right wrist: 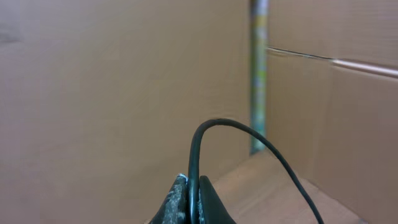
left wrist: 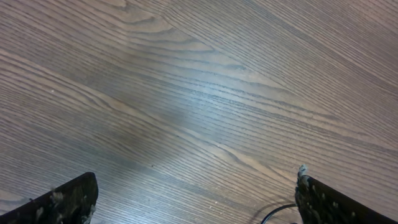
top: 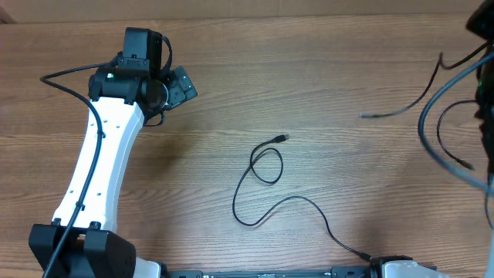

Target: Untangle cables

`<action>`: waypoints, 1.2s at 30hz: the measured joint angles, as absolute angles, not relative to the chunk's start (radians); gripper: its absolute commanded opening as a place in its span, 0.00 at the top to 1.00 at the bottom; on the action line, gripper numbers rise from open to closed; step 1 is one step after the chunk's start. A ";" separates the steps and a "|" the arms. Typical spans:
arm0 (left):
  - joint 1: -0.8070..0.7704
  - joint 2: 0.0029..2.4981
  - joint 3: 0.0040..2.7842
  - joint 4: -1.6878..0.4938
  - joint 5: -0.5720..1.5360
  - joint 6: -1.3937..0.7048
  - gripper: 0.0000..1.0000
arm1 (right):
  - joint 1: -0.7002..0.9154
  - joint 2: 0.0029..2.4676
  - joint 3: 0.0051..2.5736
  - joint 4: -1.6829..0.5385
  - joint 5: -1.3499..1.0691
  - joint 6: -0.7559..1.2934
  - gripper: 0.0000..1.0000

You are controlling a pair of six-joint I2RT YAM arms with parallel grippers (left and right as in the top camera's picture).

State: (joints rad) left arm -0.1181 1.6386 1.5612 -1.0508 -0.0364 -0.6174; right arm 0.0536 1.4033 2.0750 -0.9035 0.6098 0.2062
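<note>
Overhead: one cable (top: pixel 235 208) lies alone at mid-table (top: pixel 347 62) with a single slack loop and no knot visible, while blurred cords (top: pixel 422 127) hang in the air at the right edge, and I cannot tell whether they are tangled. Left wrist: left claw (left wrist: pixel 196 185) spread wide over bare wood, holding nothing. Right wrist: right claw (right wrist: pixel 194 186) pinched tight on a black cord (right wrist: pixel 249 132) that arcs up out of it, high off the table. Judged about midway, with one strand freed and the hanging cords left to separate.
</note>
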 measured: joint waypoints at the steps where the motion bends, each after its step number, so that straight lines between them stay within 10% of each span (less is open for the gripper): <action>1: -0.118 1.639 1.561 -1.051 -0.036 -0.617 0.00 | 0.038 1.416 2.075 -0.904 0.609 0.206 0.96; 36: -0.118 1.639 1.561 -1.051 -0.037 -0.617 0.00 | -0.519 2.032 2.075 -0.778 0.531 0.240 0.96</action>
